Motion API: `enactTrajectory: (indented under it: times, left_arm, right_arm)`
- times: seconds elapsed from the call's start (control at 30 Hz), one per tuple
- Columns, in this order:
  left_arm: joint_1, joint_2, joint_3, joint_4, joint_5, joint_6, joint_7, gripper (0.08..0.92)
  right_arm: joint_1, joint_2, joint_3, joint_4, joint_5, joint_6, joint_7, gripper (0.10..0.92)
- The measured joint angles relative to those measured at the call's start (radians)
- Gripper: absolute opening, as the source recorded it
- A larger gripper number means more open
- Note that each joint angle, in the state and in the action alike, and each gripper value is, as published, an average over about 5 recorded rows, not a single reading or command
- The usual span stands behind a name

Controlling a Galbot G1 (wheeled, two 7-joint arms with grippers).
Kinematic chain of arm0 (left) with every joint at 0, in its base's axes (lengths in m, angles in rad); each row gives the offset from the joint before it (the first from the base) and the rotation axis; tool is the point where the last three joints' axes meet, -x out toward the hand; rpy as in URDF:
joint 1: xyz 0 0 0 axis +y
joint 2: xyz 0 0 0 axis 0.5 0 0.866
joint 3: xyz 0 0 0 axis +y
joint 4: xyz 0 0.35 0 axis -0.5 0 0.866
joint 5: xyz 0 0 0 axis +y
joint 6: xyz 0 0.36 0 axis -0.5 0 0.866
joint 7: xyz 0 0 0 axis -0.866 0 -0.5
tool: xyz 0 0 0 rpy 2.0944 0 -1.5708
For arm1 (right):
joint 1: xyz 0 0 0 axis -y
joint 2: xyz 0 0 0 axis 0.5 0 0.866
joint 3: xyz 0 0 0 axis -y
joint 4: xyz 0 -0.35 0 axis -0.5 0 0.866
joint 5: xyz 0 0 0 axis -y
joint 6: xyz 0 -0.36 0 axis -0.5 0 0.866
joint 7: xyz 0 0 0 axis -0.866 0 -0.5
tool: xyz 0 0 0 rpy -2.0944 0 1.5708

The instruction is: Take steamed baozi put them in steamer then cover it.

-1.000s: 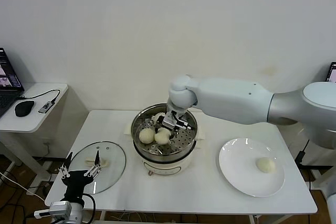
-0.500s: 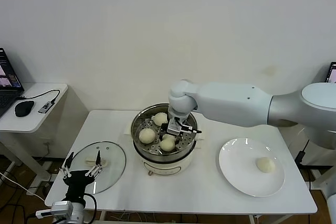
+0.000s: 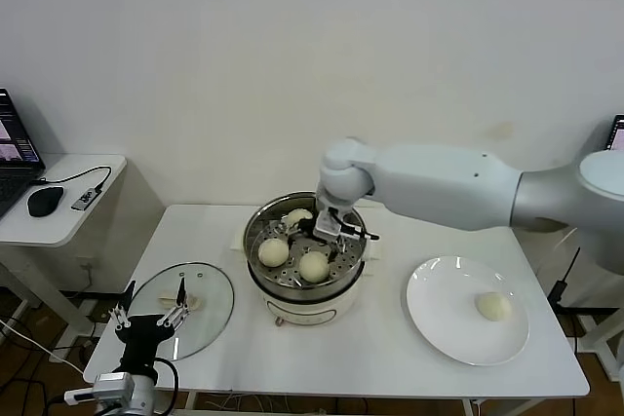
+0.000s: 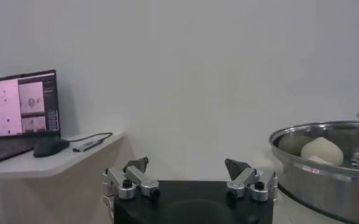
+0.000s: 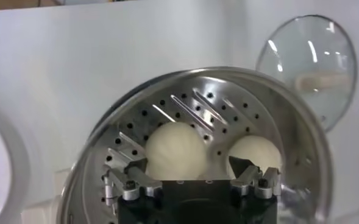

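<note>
With the right tool (image 3: 327, 230) spread apart over the shiny round steel steamer (image 3: 261, 270), the soft cream-white bun (image 3: 493, 306) left on the flat white plate (image 3: 441, 330) likely needs a gentle side grip

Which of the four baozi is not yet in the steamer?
The lone baozi on the white plate, right of the steamer. The other three sit on the steamer's perforated tray, below the open right gripper.
</note>
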Motion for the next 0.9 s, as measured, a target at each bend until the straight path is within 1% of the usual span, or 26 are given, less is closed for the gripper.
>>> enactTrajectory:
  times: [0.23,0.47,0.7,0.9]
  left_arm:
    - [-0.010,0.014,0.012,-0.003,0.000,-0.001,0.001,0.823]
    - [-0.020,0.029,0.028,0.006,0.000,-0.001,0.002,0.823]
    - [-0.027,0.039,0.043,0.019,0.003,-0.002,0.003,0.823]
    - [-0.023,0.044,0.046,0.021,0.009,-0.003,0.003,0.823]
  right_arm:
    - [0.057,-0.140,0.001,0.065,0.094,-0.217,-0.014,0.823]
    - [0.075,-0.336,-0.010,0.151,0.140,-0.408,-0.034,0.823]
    - [0.022,-0.530,0.016,0.199,0.115,-0.499,-0.041,0.823]
    - [-0.136,-0.657,0.132,0.195,0.053,-0.525,-0.051,0.823]
